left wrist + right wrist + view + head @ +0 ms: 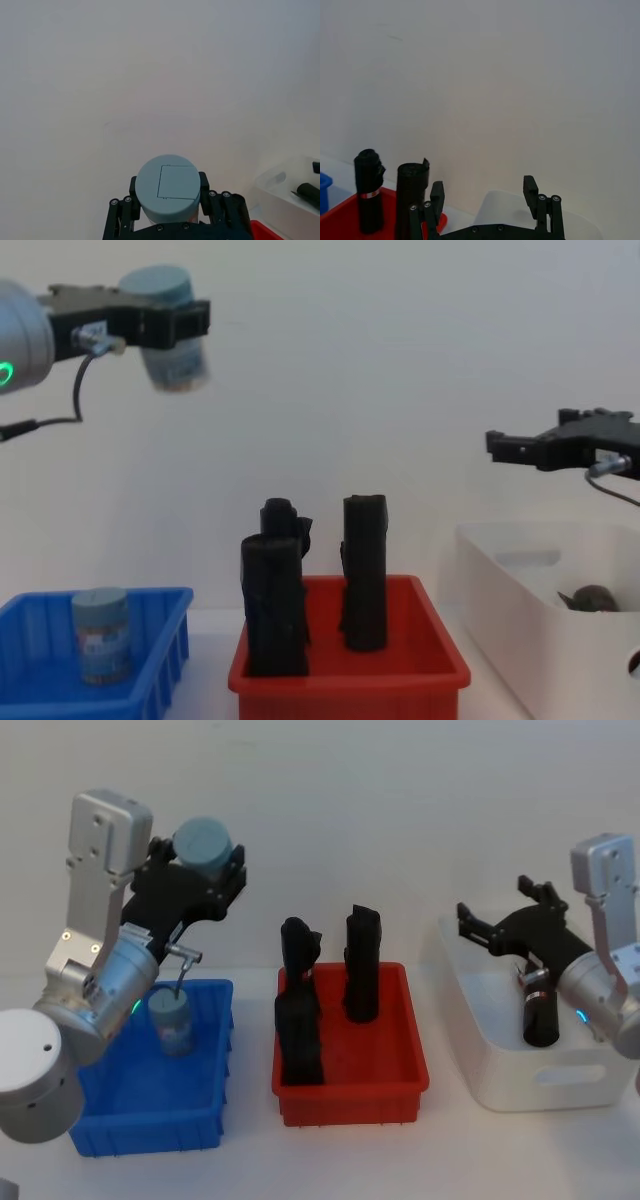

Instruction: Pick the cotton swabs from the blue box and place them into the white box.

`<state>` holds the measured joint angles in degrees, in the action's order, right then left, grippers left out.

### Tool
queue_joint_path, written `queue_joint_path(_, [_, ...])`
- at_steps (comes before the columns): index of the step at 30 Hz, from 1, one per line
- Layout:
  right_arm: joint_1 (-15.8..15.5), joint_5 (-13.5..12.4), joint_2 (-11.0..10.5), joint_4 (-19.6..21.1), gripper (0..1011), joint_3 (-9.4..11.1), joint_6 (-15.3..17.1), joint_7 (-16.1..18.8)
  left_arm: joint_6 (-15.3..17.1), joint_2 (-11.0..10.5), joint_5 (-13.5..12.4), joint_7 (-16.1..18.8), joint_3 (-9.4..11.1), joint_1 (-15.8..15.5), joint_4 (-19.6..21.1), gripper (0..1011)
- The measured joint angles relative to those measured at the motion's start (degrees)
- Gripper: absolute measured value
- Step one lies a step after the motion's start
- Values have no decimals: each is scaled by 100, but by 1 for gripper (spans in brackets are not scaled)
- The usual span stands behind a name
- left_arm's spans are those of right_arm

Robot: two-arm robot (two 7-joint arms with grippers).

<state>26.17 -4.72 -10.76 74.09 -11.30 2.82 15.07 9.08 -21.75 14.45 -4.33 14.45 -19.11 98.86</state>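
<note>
Cotton swab tub [205, 842] with a grey-blue lid is clamped between the fingers of the left gripper [165, 322], high in the air and well to the left of the red bin [350, 1105]. In the chest view it hangs slightly tilted, lid uppermost. A second tub [172, 1023] stands upright in the blue box [150, 1140], which sits just left of the red bin, with a narrow gap between their walls. The white box [540, 1085] sits just right of the red bin, and a black roll [540, 1018] lies inside it. The right gripper [497, 910] hovers above the white box, up and to the right of the red bin, its fingers spread apart and holding nothing. Several black rolls [300, 1010] stand upright inside the red bin itself.
</note>
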Motion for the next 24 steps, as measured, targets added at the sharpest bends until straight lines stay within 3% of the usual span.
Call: queue_joint_path(24, [76,370,-167,169,1001,-187,-194,2179,56,319,-202,-524,207,-213,-7,668])
